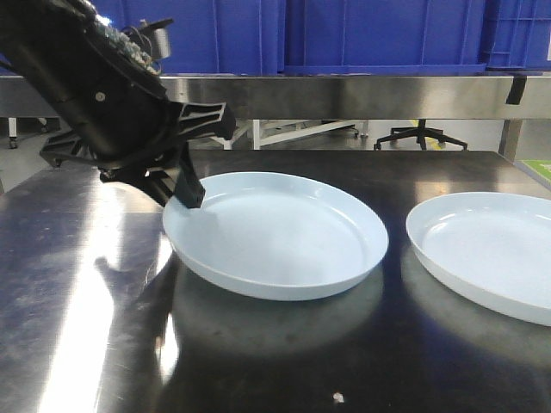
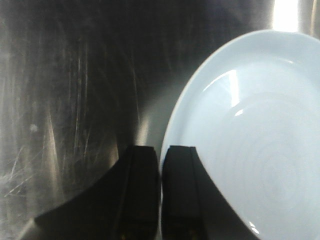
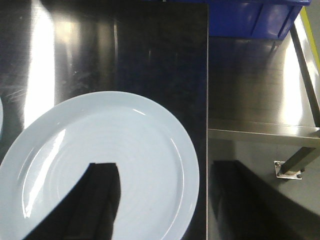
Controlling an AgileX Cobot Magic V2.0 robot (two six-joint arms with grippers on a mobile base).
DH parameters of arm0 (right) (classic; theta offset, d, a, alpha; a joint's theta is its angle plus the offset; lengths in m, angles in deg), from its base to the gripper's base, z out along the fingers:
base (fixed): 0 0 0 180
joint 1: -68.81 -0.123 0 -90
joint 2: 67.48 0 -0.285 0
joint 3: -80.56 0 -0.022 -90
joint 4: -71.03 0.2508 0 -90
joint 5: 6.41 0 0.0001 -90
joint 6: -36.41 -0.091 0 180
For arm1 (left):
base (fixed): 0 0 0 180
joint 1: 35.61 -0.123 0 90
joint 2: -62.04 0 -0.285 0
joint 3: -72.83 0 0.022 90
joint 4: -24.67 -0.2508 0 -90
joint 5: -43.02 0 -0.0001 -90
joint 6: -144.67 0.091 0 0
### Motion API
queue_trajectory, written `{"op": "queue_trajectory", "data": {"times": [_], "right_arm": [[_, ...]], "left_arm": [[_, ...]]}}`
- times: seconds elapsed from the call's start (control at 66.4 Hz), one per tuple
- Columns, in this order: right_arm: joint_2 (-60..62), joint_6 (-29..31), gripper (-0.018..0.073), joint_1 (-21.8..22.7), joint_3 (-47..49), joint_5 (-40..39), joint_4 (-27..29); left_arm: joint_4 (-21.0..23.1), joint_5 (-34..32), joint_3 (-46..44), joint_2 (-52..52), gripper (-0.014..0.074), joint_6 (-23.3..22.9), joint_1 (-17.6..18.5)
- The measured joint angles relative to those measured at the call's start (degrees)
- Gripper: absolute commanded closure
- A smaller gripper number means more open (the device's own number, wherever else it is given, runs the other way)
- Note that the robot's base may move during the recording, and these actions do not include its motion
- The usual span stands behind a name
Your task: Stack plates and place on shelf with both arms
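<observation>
Two pale blue-white plates are on the dark steel table (image 1: pixel 86 327), the left one tilted with its left side raised. The left plate (image 1: pixel 284 237) is gripped at its left rim by my left gripper (image 1: pixel 191 196); in the left wrist view the gripper (image 2: pixel 161 150) is shut with that plate's (image 2: pixel 250 140) rim in the narrow gap. The right plate (image 1: pixel 491 249) lies flat near the table's right edge. In the right wrist view my right gripper (image 3: pixel 165 163) is open above this plate (image 3: pixel 145 150), one finger (image 3: pixel 102 190) over its inside, the other beyond the table edge. The shelf rail (image 1: pixel 344 93) runs behind the table.
Big blue crates (image 1: pixel 379 34) stand on the shelf. The table's right edge (image 3: pixel 207 100) runs just past the right plate, with a lower steel surface (image 3: pixel 260 75) and a bracket (image 3: pixel 290 170) beyond it. Office chair legs (image 1: pixel 422 136) show under the shelf.
</observation>
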Motion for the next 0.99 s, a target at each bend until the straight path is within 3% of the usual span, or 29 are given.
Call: {"op": "queue_trajectory", "data": {"times": [0.136,0.226,0.331,0.497,0.542,0.663,0.994], "right_arm": [[0.0,0.0,0.0062,0.0,0.0,0.0,0.0],[0.0,0.0,0.0062,0.0,0.0,0.0,0.0],[0.0,0.0,0.0062,0.0,0.0,0.0,0.0],[0.0,0.0,0.0062,0.0,0.0,0.0,0.0],[0.0,0.0,0.0062,0.0,0.0,0.0,0.0],[0.0,0.0,0.0062,0.0,0.0,0.0,0.0],[0.0,0.0,0.0062,0.0,0.0,0.0,0.0]], "left_arm": [[-0.6,-0.1,0.0,0.2,0.0153,0.0,0.0],[-0.7,-0.1,-0.1,0.2,0.0112,0.0,0.0],[-0.7,0.8,-0.7,0.2,0.0183,0.0,0.0],[-0.9,4.0,-3.2,-1.5,0.0531,0.0,0.0],[-1.2,4.1,-3.7,-3.1,0.0494,0.0,-0.1],[-2.3,4.0,-3.9,-8.2,0.0513,0.0,-1.8],[-11.1,7.8,0.3,-24.8,0.0513,0.0,-17.2]]}}
